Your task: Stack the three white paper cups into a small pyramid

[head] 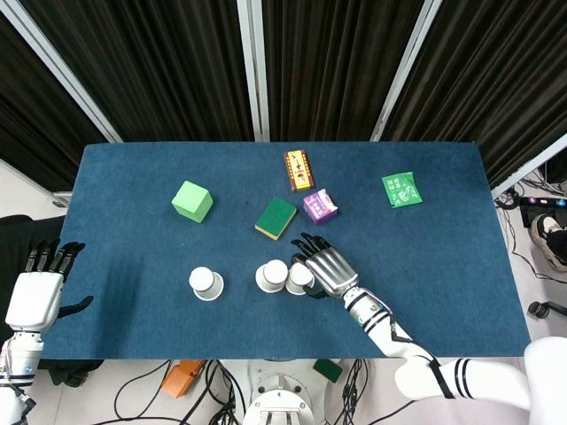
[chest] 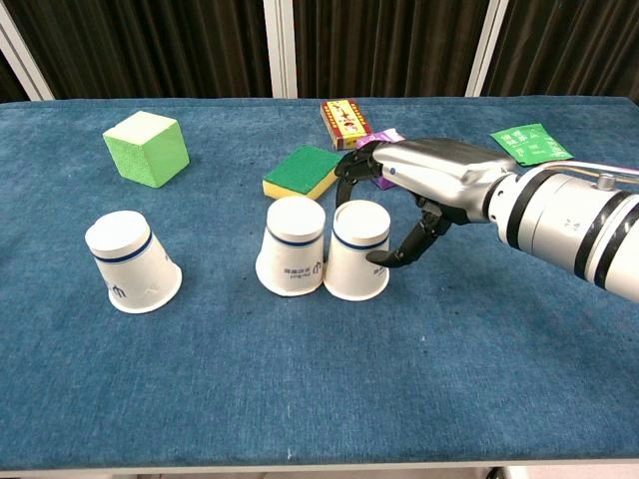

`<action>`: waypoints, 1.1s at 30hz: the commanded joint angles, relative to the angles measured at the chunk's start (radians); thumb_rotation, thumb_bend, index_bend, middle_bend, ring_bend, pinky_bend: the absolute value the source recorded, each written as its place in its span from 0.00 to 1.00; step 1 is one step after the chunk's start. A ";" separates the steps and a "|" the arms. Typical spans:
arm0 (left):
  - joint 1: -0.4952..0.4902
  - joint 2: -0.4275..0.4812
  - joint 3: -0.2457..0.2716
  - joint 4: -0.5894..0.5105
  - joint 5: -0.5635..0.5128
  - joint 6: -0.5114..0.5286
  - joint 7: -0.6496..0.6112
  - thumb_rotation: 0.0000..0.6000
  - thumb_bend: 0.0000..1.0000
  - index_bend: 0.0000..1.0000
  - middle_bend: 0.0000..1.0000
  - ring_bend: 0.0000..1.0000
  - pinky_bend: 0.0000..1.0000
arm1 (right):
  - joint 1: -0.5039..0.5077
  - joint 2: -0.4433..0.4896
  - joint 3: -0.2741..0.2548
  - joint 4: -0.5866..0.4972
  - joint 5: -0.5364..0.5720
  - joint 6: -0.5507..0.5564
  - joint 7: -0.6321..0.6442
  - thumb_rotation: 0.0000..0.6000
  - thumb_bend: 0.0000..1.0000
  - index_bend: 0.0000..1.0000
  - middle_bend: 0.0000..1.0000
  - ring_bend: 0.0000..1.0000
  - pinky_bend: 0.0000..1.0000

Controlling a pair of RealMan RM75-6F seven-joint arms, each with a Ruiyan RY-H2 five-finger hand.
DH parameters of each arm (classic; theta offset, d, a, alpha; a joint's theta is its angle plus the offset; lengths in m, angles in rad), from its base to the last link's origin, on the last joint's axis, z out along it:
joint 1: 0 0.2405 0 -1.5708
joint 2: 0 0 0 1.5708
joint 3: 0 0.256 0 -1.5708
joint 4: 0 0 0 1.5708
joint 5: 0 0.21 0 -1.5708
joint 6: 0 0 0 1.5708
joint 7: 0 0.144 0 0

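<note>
The right cup (chest: 357,261) is standing upside down at about 6 o'clock on the table (head: 443,292), touching the middle cup (chest: 293,257) at its 9 o'clock side. The right hand (chest: 419,195) is holding this cup, with the fingers behind it and the thumb at its 3 o'clock side. The left cup (chest: 130,261) is standing well apart at 9 o'clock. To make a good base, I think the hand should be opening slowly and lifting straight up, so the two cups are not tipping. The green sponge (chest: 303,171) is lying near at 12 o'clock, so the fingers need care. The left hand (head: 37,297) is hanging wide and empty beside the table edge.
</note>
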 commanded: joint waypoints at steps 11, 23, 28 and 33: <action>-0.013 -0.001 -0.003 -0.006 0.006 -0.011 0.018 1.00 0.00 0.14 0.16 0.08 0.00 | -0.004 0.023 -0.022 -0.024 -0.014 0.015 0.000 1.00 0.45 0.13 0.18 0.05 0.13; -0.151 0.012 0.005 -0.095 0.094 -0.169 -0.041 1.00 0.00 0.15 0.20 0.10 0.00 | -0.155 0.336 -0.026 -0.247 -0.148 0.264 0.086 1.00 0.45 0.06 0.15 0.04 0.12; -0.208 0.006 0.022 -0.152 0.118 -0.254 -0.027 1.00 0.01 0.18 0.22 0.13 0.00 | -0.241 0.457 -0.052 -0.268 -0.180 0.353 0.151 1.00 0.45 0.06 0.15 0.04 0.12; -0.253 -0.031 0.023 -0.177 0.125 -0.306 -0.009 1.00 0.03 0.20 0.22 0.14 0.00 | -0.306 0.514 -0.070 -0.240 -0.194 0.406 0.232 1.00 0.45 0.06 0.15 0.04 0.12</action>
